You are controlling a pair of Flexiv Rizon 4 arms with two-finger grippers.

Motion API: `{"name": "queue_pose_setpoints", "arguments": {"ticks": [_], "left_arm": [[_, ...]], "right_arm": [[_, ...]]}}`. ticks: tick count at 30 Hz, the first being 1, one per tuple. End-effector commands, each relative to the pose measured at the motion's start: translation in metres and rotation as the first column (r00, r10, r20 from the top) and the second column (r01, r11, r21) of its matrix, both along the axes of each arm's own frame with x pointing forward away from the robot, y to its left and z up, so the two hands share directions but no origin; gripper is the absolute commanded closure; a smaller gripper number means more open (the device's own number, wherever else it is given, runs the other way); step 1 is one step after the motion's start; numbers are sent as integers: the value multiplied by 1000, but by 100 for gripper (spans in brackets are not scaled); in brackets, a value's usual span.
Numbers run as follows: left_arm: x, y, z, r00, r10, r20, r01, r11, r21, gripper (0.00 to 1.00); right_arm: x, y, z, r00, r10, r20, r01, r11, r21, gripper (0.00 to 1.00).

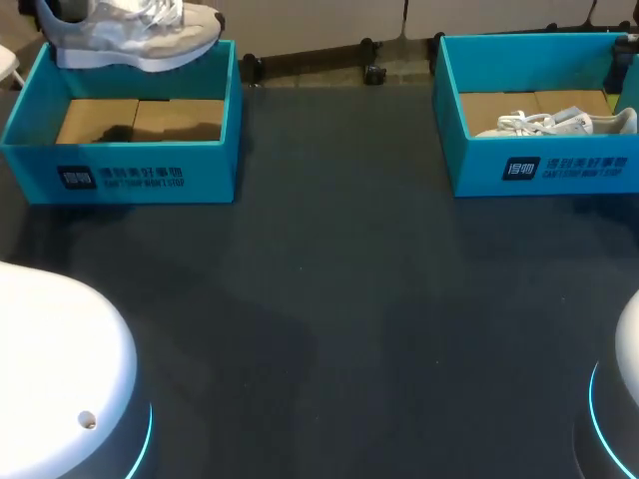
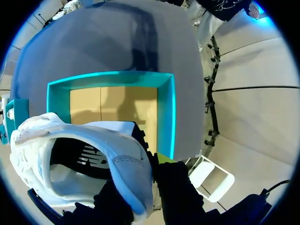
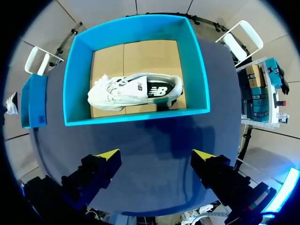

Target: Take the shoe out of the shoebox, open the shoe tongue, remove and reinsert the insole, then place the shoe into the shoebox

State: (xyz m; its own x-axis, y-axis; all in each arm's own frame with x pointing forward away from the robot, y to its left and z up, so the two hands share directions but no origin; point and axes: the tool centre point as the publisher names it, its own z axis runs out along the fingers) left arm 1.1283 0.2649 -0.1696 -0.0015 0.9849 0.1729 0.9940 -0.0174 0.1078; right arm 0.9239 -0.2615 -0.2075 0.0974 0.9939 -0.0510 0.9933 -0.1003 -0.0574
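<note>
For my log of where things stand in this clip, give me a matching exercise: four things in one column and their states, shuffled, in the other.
Things:
1. left shoe
2. right shoe
3. left box
4. right gripper

States:
A. open, above the table
B. lying inside the right box
C. held up by the left gripper
D. no shoe inside

Pairs: 1-C, 2-B, 3-D, 4-A
</note>
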Motion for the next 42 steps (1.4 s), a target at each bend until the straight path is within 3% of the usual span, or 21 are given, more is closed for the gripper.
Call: {"name": "queue_pose_setpoints", "arguments": {"ticks": [1, 4, 8, 16, 21, 22, 25, 30, 42], "left_arm": [[-4, 0, 1, 1000, -3, 21, 3, 1000, 0, 100], [-4, 0, 1, 1000, -3, 21, 3, 1000, 0, 100], [-20, 5, 14, 999, -10, 41, 11, 1000, -20, 100], [-74, 21, 34, 995, 39, 97, -40, 999, 12, 100], [-113, 14, 44, 996, 51, 79, -51, 999, -1, 100], [-113, 14, 44, 996, 51, 79, -51, 999, -1, 100], [-152, -2, 43, 1000, 16, 26, -16, 1000, -2, 100], [-197, -29, 35, 999, -25, -32, 24, 1000, -10, 100], [-279, -90, 14, 988, -84, -131, 85, 996, 3, 100]], "right_arm": [[0, 0, 0, 1000, -1, 0, 1, 1000, -2, 0], [0, 0, 0, 1000, -1, 0, 1, 1000, -2, 0], [0, 0, 0, 1000, -1, 0, 1, 1000, -2, 0], [0, 0, 0, 1000, -1, 0, 1, 1000, -2, 0], [0, 0, 0, 1000, -1, 0, 1, 1000, -2, 0], [0, 0, 0, 1000, -1, 0, 1, 1000, -2, 0], [0, 0, 0, 1000, -1, 0, 1, 1000, -2, 0], [0, 0, 0, 1000, -1, 0, 1, 1000, -2, 0], [0, 0, 0, 1000, -1, 0, 1, 1000, -2, 0]]}}
